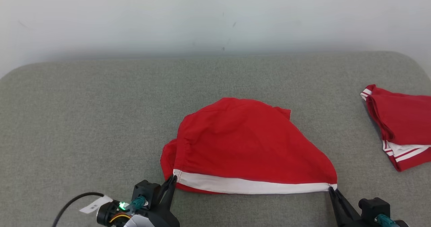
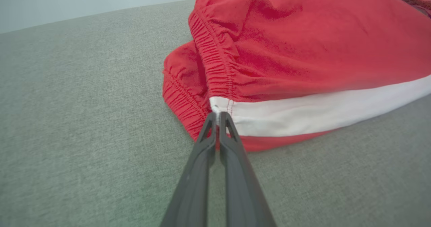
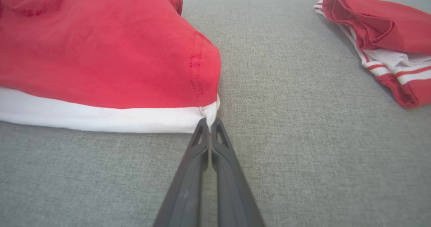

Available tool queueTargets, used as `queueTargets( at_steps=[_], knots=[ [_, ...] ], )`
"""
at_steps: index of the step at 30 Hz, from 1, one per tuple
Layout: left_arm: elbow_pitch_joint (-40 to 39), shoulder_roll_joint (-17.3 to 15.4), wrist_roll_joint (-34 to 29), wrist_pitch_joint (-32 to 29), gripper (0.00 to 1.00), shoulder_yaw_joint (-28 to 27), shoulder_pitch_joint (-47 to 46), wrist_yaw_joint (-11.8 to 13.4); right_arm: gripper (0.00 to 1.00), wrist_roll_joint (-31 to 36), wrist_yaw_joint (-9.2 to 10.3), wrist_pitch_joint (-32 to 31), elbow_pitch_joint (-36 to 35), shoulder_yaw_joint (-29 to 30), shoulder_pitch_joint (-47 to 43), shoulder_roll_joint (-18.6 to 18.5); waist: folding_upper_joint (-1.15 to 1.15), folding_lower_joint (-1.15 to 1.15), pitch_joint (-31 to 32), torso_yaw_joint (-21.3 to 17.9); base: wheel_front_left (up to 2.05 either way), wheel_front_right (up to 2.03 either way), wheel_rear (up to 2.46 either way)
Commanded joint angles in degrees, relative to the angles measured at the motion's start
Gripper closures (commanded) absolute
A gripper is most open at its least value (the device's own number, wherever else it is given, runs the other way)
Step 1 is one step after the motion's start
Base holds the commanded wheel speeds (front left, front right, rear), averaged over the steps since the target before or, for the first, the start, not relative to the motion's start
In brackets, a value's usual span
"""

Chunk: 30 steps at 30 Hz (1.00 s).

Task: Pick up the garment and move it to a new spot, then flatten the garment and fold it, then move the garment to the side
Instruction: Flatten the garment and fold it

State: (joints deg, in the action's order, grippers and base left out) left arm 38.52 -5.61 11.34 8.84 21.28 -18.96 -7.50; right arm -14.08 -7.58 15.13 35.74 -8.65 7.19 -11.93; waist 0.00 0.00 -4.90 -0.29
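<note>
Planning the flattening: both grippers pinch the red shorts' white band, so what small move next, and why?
Probably lift and pull the ends apart: left gripper and right gripper are shut on the white band of the red fabric garment, which lies bunched.

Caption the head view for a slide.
Left gripper and right gripper pinch opposite ends of the white band edging the red garment on a grey cushion; a second red garment lies at right.

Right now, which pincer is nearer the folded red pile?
Right. The right pincer is left of the folded pile; the left pincer is farther left, beyond the garment.
</note>
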Motion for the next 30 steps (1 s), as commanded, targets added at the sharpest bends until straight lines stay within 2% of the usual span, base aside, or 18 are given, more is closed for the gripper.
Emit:
queueTargets(
  at_steps=[1, 7, 12, 16, 22, 25, 27, 30],
  knots=[
    [-0.79, 0.01, 1.38, 0.54, 1.0, -0.01, 0.84, 0.1, 1.0, -0.34, 0.16, -0.02, -0.64, 0.0, -0.87, -0.4, 0.0, 0.0, 1.04, -0.01, 0.0, 0.0, 0.0],
    [-8.41, -1.45, 9.37, 1.39, 1.0, 1.43, 2.96, 0.06, 1.0, -0.58, 0.15, -0.02, -7.73, 0.84, -2.71, -1.95, 0.0, 0.0, 4.09, -0.16, 0.0, 0.0, 0.0],
    [-19.15, -3.99, 18.31, -0.67, 1.0, 1.07, 3.12, 0.06, 1.0, -1.4, 0.15, -0.02, -15.92, 2.22, -3.28, -4.11, 0.0, 0.0, 6.27, -0.5, 0.0, 0.0, 0.0],
    [-29.33, -6.17, 26.32, -5.63, 1.0, 1.01, 0.99, 0.06, 1.0, -2.2, 0.15, -0.87, -22.47, 3.79, -1.23, -6.7, 0.0, 0.0, 7.3, -0.79, 0.0, 0.0, 0.0],
    [-44.32, -10.04, 37.37, -14.92, 1.0, -0.65, -6.65, 0.05, 1.0, -2.79, 0.15, -7.17, -34.56, 4.85, 4.91, -11.91, 0.0, 0.0, 8.53, -1.43, 0.0, 0.0, 0.0],
    [-49.07, -11.29, 40.78, -19.05, 1.0, -2.03, -11.8, 0.09, 1.0, -4.15, 0.15, -9.98, -39.84, 5.08, 9.26, -14.69, 0.0, 0.0, 8.98, -1.8, 0.0, 0.0, 0.0],
    [-51.69, -11.97, 42.41, -22.86, 1.0, -2.56, -16.5, 0.78, 1.0, -4.46, 0.15, -12.54, -42.78, 5.3, 13.09, -17.82, 0.0, 0.0, 9.25, -1.97, 0.0, 0.0, 0.0],
    [-52.89, -13.58, 40.71, -24.61, 1.0, -2.36, -19.57, 0.92, 1.0, -4.77, 0.15, -13.73, -44.03, 5.21, 15.15, -19.46, 0.0, 0.0, 9.35, -1.89, 0.0, 0.0, 0.0]
  ],
)
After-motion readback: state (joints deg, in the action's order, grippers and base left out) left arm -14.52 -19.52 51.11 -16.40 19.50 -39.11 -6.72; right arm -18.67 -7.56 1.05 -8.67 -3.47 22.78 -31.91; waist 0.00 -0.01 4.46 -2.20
